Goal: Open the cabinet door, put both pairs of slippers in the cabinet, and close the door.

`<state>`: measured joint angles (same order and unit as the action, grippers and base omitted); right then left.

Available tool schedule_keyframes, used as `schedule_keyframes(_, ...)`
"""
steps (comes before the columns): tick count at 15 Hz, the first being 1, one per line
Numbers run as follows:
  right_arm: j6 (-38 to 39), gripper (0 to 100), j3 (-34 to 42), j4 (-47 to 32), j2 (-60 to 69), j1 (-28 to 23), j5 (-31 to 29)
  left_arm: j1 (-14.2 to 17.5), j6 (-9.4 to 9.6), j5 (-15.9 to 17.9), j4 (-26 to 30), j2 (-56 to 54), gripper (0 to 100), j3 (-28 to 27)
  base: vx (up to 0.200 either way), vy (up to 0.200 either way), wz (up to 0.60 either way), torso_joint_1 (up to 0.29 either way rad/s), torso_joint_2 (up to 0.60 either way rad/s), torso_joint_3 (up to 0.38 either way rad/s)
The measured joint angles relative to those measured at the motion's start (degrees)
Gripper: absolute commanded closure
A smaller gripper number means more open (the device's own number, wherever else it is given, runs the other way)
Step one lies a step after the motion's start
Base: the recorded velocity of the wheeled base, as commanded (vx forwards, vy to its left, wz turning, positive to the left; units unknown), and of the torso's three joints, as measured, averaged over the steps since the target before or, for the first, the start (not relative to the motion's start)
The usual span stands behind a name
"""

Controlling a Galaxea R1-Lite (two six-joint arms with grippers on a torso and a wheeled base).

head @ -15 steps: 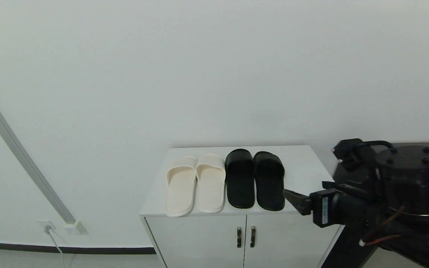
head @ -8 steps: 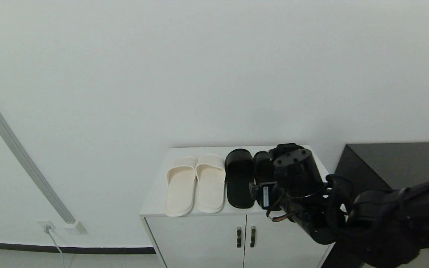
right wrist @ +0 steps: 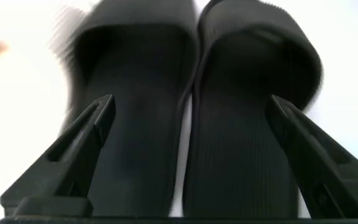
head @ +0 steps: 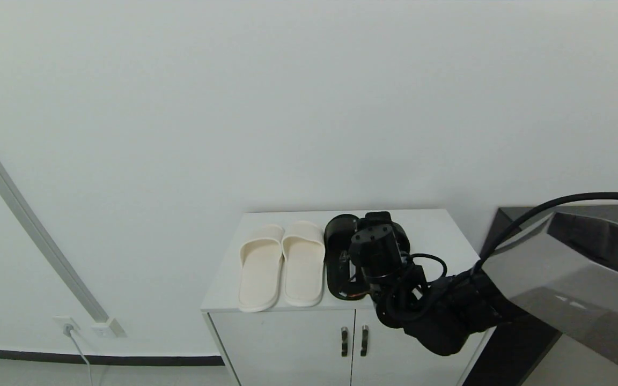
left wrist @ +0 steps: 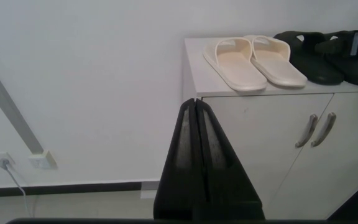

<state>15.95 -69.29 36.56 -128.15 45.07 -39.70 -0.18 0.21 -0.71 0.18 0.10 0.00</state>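
My right gripper, swung in from three o'clock within the last second, hangs with fingers spread astride the black slippers atop the cabinet, its doors unopened at six o'clock, suggesting a grasp comes first.

Bare white wall with a few fittings low down

A grey cable duct runs slantwise down the wall to a small white box just above the black skirting strip. Just beside the box sits a wall socket with a plug in it, its pale cord hanging past the skirting. At far right stands a black piece of furniture.
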Motion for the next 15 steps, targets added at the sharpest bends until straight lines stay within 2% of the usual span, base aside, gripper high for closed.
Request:
schedule_keyframes(7,-0.93,0,-12.18,0.11,-9.34,-3.91,-1.84,0.0,-0.26,0.0,0.0,0.0,100,-0.05,0.0,0.0,0.0,0.0,0.0,0.0)
schedule_keyframes(8,-0.9,100,-12.79,0.09,-9.92,-4.12,-1.89,0.0,-0.26,-0.02,0.0,0.0,100,-0.07,0.0,0.0,0.0,0.0,0.0,0.0)
schedule_keyframes(15,-0.78,100,-13.9,0.2,-11.37,-5.0,-1.34,0.0,-0.37,-0.05,-0.02,0.0,100,-0.07,0.0,0.0,0.0,0.0,0.0,0.0)
